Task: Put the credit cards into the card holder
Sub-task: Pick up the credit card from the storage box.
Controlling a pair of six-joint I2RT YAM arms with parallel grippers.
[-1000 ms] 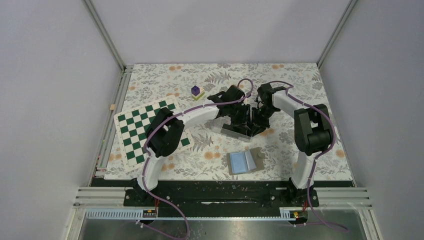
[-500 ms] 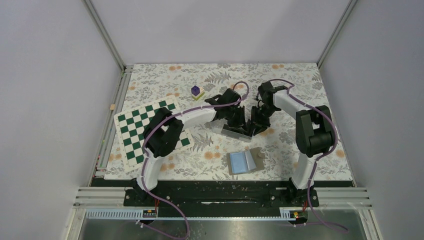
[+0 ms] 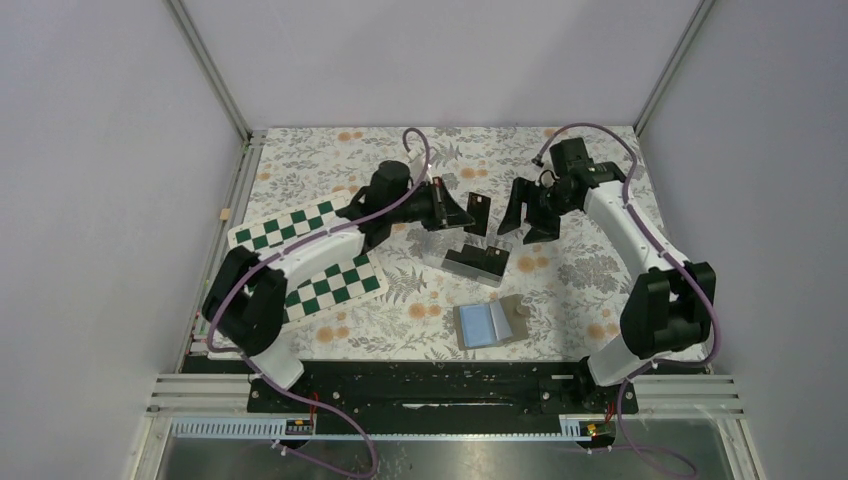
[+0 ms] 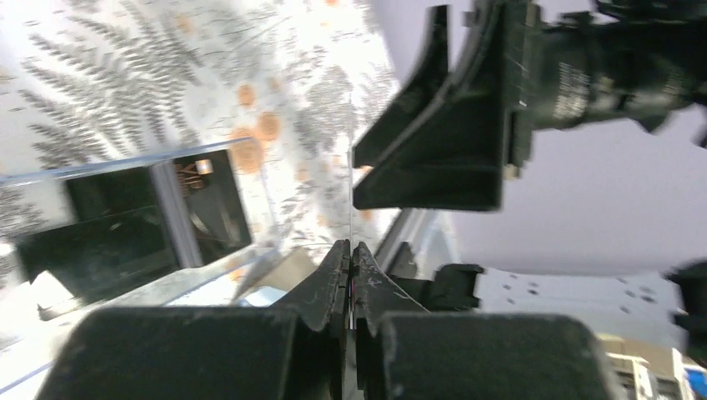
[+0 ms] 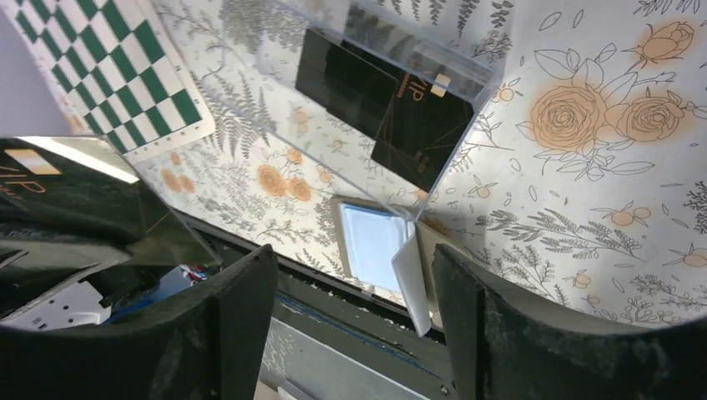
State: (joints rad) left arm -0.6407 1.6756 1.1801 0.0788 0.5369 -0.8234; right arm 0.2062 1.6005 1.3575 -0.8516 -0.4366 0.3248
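Overhead, left tool (image 3: 466, 212) clamps a credit card (image 3: 481, 214); right wrist alone shows lettering, right tool (image 5: 352, 260) apart.

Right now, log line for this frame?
left hand: shut on credit card | right hand: open | card holder: open | clear box: cards inside

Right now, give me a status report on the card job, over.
Left pincer shut on one card, off the table. Right pincer open, empty, facing it. Wallet open near the front edge. Clear box of cards lies between pincers and wallet.
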